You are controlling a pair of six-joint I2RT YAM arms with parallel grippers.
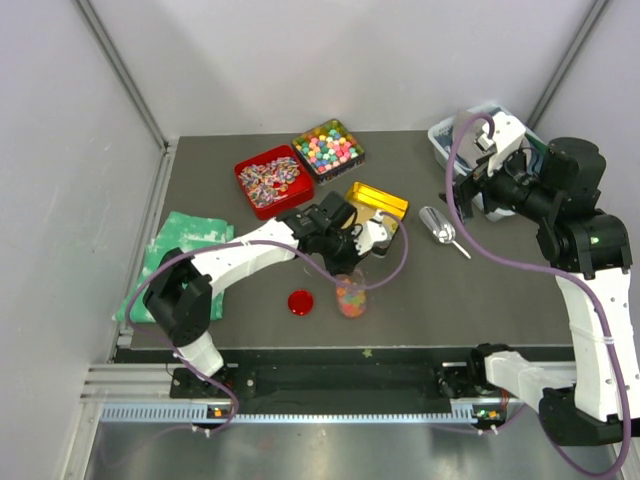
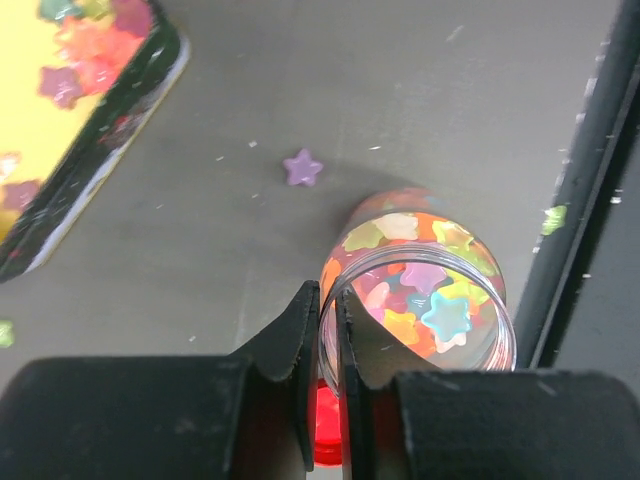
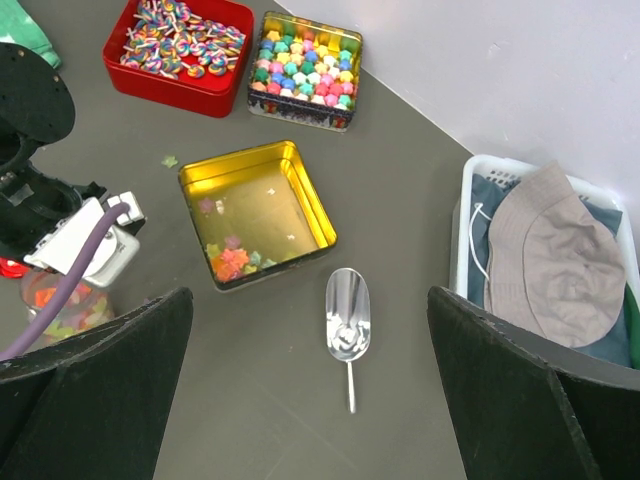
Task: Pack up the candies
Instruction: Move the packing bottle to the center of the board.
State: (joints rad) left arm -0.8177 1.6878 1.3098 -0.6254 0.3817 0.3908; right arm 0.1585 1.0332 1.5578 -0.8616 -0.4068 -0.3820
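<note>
The left gripper pinches the rim of the clear jar between nearly closed fingers. The jar stands just on the arms' side of the gold tin and is full of star-shaped candies. A few more lie inside the tin. The right gripper hangs spread wide above the scoop, just right of the tin.

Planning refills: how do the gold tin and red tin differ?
The gold tin holds only a few star candies near one corner; the red tin is full of striped sweets. The gold tin's bare floor shines; the red tin's is hidden. Both are square and open.
</note>
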